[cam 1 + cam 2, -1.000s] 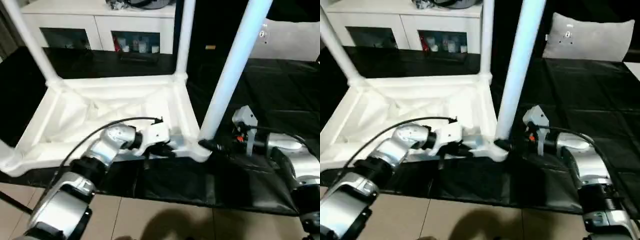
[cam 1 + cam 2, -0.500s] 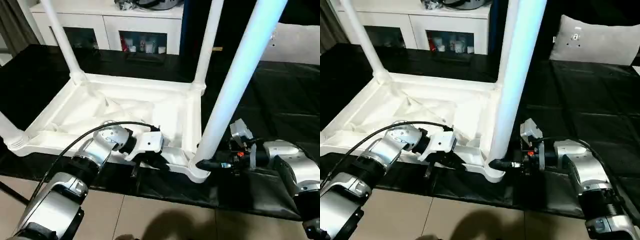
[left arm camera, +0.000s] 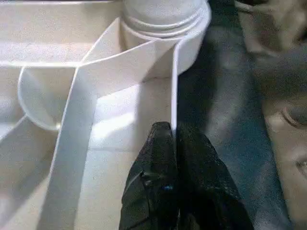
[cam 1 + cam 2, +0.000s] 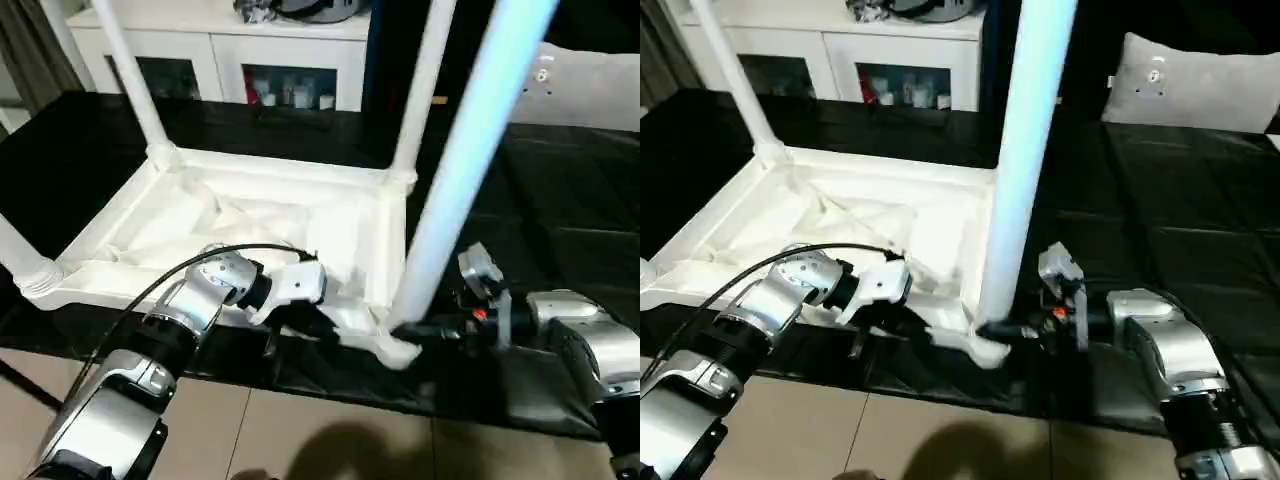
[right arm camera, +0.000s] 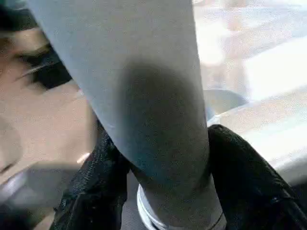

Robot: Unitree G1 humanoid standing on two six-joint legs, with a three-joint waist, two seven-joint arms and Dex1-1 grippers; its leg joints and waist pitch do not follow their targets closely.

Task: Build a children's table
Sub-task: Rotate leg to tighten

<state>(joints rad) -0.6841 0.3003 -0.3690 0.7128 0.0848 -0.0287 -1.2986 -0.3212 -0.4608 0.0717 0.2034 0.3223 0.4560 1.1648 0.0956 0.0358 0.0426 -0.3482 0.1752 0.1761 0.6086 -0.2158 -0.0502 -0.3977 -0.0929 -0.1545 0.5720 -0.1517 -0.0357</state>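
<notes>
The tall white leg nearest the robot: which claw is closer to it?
Right. The right claw straddles the base of the leg; the left claw pinches the table's rim beside that corner.

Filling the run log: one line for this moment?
table: upside down | left tool: shut on rim | right tool: shut on near-right leg base

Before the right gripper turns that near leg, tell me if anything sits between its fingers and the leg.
Nothing visible does. The right gripper has one black finger on each side of the near leg, just above the corner socket of the upturned children's table.
</notes>
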